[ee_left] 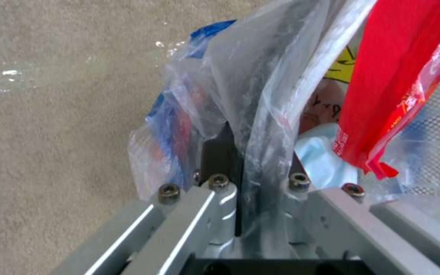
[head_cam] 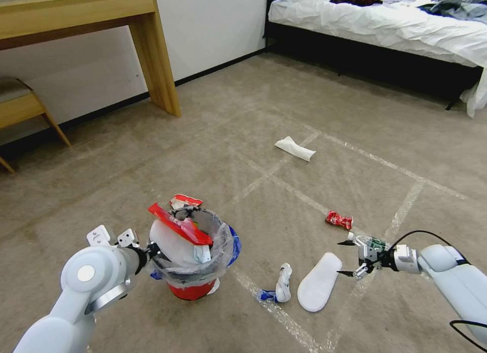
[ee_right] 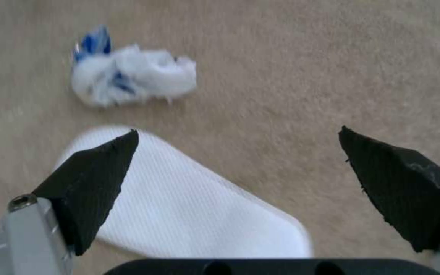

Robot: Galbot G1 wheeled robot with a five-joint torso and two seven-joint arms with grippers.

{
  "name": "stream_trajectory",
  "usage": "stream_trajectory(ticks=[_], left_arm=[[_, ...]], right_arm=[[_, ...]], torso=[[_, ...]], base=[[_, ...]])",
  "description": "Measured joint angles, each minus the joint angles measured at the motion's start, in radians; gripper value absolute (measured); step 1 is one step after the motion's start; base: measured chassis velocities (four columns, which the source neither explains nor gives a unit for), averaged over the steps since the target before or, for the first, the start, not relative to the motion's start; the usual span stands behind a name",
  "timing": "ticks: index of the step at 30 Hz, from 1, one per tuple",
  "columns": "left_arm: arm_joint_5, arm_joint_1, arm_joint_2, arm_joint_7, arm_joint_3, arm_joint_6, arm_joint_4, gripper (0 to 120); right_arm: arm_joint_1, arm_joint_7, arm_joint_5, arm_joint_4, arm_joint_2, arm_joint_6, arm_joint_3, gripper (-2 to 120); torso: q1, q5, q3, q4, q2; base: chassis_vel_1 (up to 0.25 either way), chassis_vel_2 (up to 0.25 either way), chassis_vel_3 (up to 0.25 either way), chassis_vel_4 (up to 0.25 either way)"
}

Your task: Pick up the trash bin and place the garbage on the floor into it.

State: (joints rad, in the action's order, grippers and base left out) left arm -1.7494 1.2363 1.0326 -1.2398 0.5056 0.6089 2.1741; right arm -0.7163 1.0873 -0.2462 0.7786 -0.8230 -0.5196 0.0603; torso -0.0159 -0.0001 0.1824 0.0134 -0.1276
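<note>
The trash bin [head_cam: 193, 290] is a small red bucket lined with a clear bag [ee_left: 261, 76], and a red wrapper [head_cam: 180, 225] and white litter poke out of its top. My left gripper [head_cam: 151, 252] is shut on its near rim and bag [ee_left: 240, 152]. On the floor [head_cam: 152, 155] to its right lie crumpled white-and-blue paper [head_cam: 280, 287] [ee_right: 133, 76] and a white slipper [head_cam: 319, 282] [ee_right: 189, 206]. My right gripper [head_cam: 347, 259] [ee_right: 238, 130] hovers open just above the slipper's end. A red wrapper [head_cam: 339, 219] lies beyond it, and another white slipper [head_cam: 294, 148] lies farther off.
A wooden desk leg [head_cam: 162, 74] and a stool [head_cam: 20, 104] stand at the back left by the wall. A bed [head_cam: 380, 23] with white bedding and clothes fills the back right. Shiny tape lines [head_cam: 284, 183] cross the carpet.
</note>
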Motion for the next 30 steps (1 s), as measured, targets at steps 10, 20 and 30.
stream_trajectory(ticks=[10,20,30], left_arm=[[0.004,0.009,-0.005,0.0,0.001,-0.001,0.004,4],[0.009,0.005,0.003,0.001,-0.005,0.0,0.001,4],[0.018,0.013,0.008,0.004,-0.005,0.002,-0.001,4]], right_arm=[[-0.063,-0.008,-0.245,-0.015,-0.011,0.145,-0.022,100],[0.016,0.041,0.072,-0.095,-0.032,0.031,0.001,100],[0.054,0.086,0.023,-0.151,-0.026,0.063,-0.031,100]], torso=[[0.0,0.0002,0.0,0.0003,0.0],[0.0,0.0002,0.0,-0.0002,0.0],[0.0,0.0001,0.0,0.0003,0.0]], base=[[0.0,0.0,0.0,0.0],[0.0,0.0,0.0,0.0],[0.0,0.0,0.0,0.0]])
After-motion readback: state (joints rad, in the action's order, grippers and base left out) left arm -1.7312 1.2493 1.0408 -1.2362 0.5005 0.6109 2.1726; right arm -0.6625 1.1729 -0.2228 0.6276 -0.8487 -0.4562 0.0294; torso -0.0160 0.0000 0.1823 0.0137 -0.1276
